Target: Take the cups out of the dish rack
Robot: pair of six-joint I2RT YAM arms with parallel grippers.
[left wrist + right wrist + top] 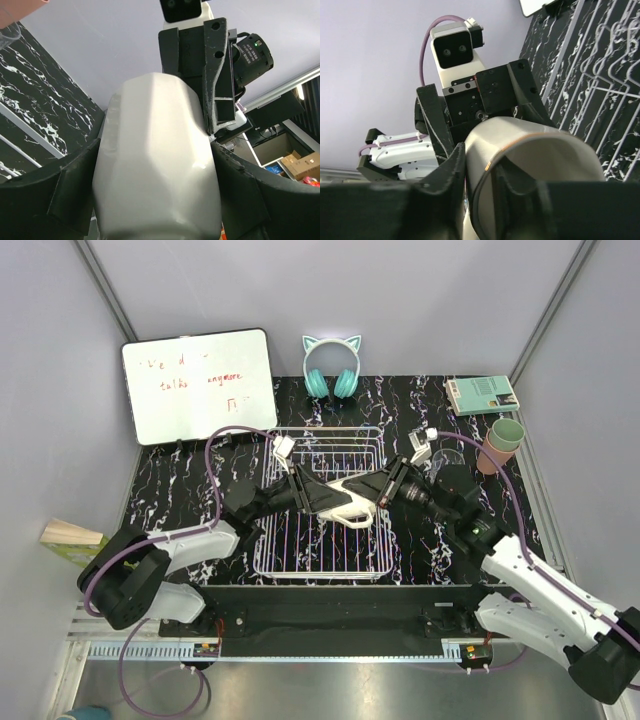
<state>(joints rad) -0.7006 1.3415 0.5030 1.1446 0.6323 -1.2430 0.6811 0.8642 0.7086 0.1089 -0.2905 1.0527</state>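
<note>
The cream-white mug [352, 502] hangs over the dish rack [320, 572], its body clamped in the left hand [322, 496] and its rim wall pinched by the right hand [383, 490]. If the left lets go before that thin pinch is firm, the mug could swing and drop.

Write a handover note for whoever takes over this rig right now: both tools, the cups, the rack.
Left tool: shut on the cream mug, held above the dish rack.
Right tool: fingers straddle the mug's rim, one inside, one outside; I cannot tell if they are clamped.
Done: green cup and pink cup sit on the table right of the rack, apparently stacked.
Left: complete the mug pass and set it down. No other cup shows in the rack, though the arms hide part.
</note>
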